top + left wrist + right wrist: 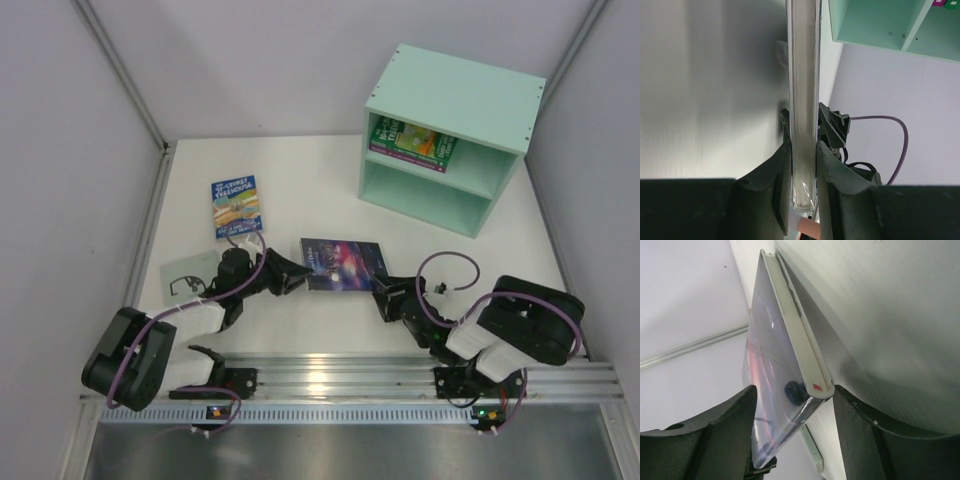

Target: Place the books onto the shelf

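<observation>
One dark book (pixel 343 263), its cover writing too small to read: left fingers (pixel 826 150) clamp one edge, right fingers (pixel 740 410) stand apart around the opposite corner.

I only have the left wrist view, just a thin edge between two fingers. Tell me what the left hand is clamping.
Observer: The left hand is shut on the left edge of the dark blue-purple book, which is cover up in the middle of the table.
Operator: Report the right hand.
Observer: The right hand straddles the book's opposite edge, its fingers not yet closed on it.
Operator: Name another book still out.
Observer: A blue book with a yellow picture lies flat at the table's far left.
</observation>
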{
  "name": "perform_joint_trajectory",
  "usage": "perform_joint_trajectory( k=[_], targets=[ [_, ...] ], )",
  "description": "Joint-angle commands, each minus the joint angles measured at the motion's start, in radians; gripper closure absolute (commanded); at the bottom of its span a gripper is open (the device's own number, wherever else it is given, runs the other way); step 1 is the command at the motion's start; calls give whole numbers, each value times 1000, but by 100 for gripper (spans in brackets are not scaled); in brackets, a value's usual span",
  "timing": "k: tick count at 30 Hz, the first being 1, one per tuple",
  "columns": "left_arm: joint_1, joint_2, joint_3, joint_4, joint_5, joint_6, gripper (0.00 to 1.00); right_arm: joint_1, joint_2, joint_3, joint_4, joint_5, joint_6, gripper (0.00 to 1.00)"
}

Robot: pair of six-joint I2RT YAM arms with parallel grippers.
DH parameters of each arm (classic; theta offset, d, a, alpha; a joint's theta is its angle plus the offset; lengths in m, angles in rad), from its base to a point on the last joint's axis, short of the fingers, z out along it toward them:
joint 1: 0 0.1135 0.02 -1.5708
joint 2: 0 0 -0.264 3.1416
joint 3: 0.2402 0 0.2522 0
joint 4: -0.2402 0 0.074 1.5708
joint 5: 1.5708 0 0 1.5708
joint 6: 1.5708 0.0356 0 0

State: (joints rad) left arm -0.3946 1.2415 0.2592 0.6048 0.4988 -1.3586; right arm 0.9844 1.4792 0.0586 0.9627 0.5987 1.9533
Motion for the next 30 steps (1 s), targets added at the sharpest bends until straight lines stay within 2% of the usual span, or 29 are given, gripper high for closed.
perform_joint_trajectory(
  k=[1, 6, 9, 14, 19, 25, 30],
  targets=[
    [-4, -19, 8, 26, 53, 12, 100, -9, 97, -28, 240, 1, -69, 39],
    [-4, -19, 28, -71, 75, 62, 100, -15, 271, -55, 476, -8, -87, 48],
    [-4, 2, 54, -137, 90, 101, 100, -23, 308, -55, 481, -7, -109, 50],
    [-4, 9, 57, -178, 99, 127, 100, -41, 201, -42, 482, -31, -316, 51],
    [-4, -10, 60, -226, 98, 148, 100, -52, 98, -11, 473, -80, -438, 57],
    [-4, -17, 51, -200, 133, 136, 100, -59, 136, 17, 478, -94, -389, 52],
    [-4, -59, 14, -197, 130, 130, 100, -59, 194, 46, 478, -100, -246, 52]
  ],
)
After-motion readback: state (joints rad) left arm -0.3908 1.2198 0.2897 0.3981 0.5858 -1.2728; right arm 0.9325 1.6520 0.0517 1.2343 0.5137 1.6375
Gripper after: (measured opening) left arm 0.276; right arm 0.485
